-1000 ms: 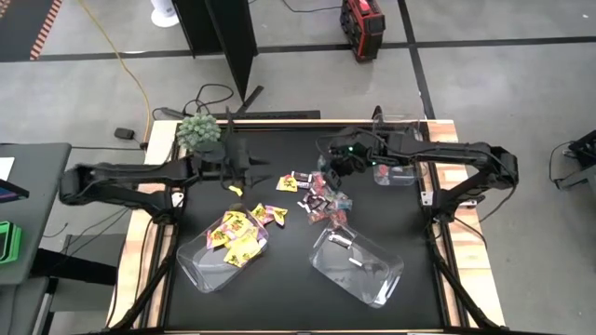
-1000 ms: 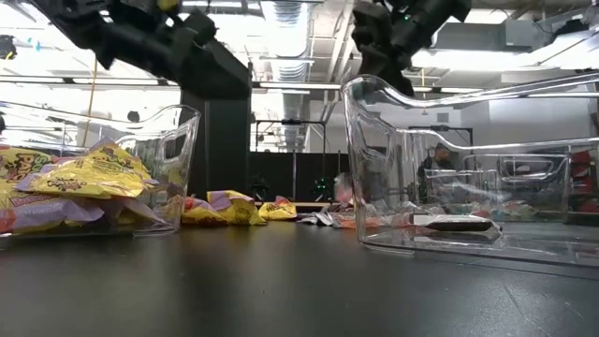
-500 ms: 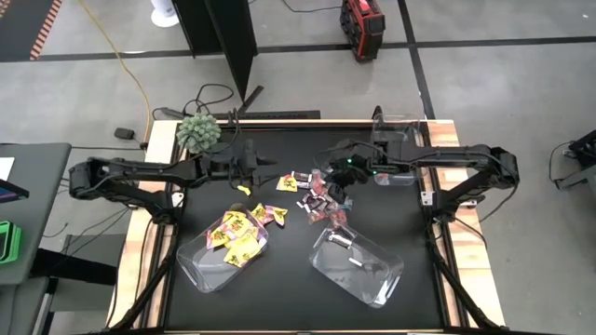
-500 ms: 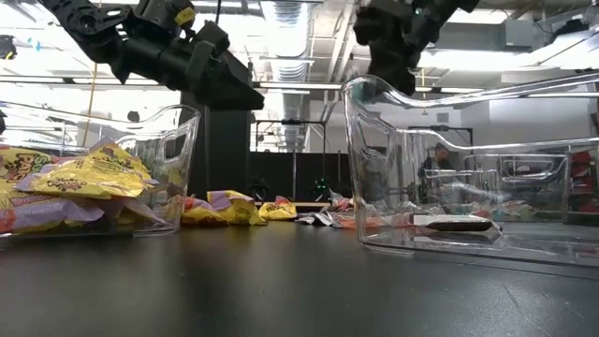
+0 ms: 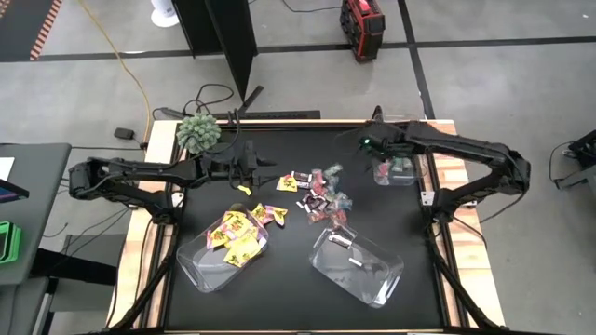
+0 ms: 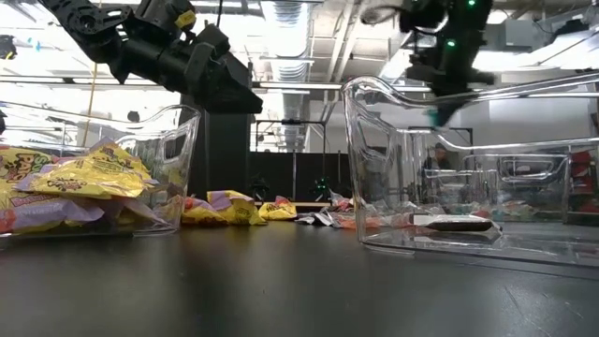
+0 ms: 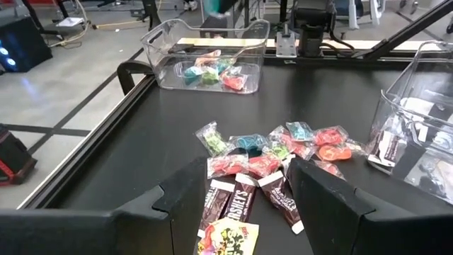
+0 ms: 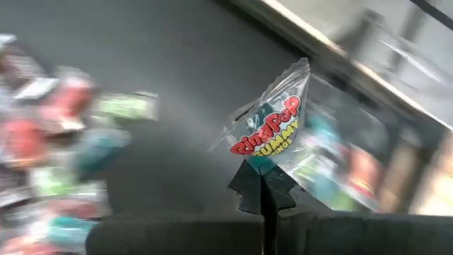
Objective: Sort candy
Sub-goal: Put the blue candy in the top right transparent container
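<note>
Right gripper point(image 8: 263, 185) has lifted a gummy packet point(image 8: 272, 131) off the pile point(image 5: 321, 195), swung toward far bin point(image 5: 402, 177).
Packet pinched tight in shut jaws, hanging just short of the bin, so drop is likely next. Right arm stretched across back edge. Left gripper point(image 7: 241, 202) parted, empty, holding high over the bars point(image 7: 244, 198).

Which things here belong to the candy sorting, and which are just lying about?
Job: loose candy; yellow packets in a bin; gummy packet in the shut right hand; three clear bins; left hand.

Lying about: green plant; red case; yellow cable.
</note>
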Robot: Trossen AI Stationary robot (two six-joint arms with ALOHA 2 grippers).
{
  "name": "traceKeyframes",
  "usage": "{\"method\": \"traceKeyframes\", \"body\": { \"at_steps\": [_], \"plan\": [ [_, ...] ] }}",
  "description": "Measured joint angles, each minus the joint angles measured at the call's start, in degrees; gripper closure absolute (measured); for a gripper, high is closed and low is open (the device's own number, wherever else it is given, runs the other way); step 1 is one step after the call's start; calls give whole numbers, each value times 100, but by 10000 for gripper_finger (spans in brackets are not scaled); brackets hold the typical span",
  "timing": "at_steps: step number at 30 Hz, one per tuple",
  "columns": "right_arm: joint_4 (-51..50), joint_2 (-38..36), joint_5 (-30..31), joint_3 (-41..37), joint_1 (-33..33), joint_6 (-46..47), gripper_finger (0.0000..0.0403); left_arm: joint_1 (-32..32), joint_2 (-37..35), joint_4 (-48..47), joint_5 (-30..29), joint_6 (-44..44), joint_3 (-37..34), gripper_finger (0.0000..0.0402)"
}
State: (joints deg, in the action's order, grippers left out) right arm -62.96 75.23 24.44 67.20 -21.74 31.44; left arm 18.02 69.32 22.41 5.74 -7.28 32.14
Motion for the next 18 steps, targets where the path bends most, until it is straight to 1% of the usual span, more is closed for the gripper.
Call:
{"method": "traceKeyframes", "body": {
  "at_steps": [2,4,7,10,16,18],
  "plan": [
    [-435,-79,140,2,-219,87,403,0,0,0,0,-1,0,204],
    [-716,-119,390,0,-411,-19,400,0,0,0,-2,-1,0,204],
    [-842,-114,889,0,-565,-343,377,0,0,0,-2,-1,0,204],
    [-830,-102,899,0,-710,-588,328,0,0,-17,-2,1,0,204],
    [-861,-95,910,0,-883,-641,195,0,0,-85,-4,5,0,204],
    [-824,-95,908,0,-922,-714,158,3,0,-135,-4,50,0,204]
  ]
}}
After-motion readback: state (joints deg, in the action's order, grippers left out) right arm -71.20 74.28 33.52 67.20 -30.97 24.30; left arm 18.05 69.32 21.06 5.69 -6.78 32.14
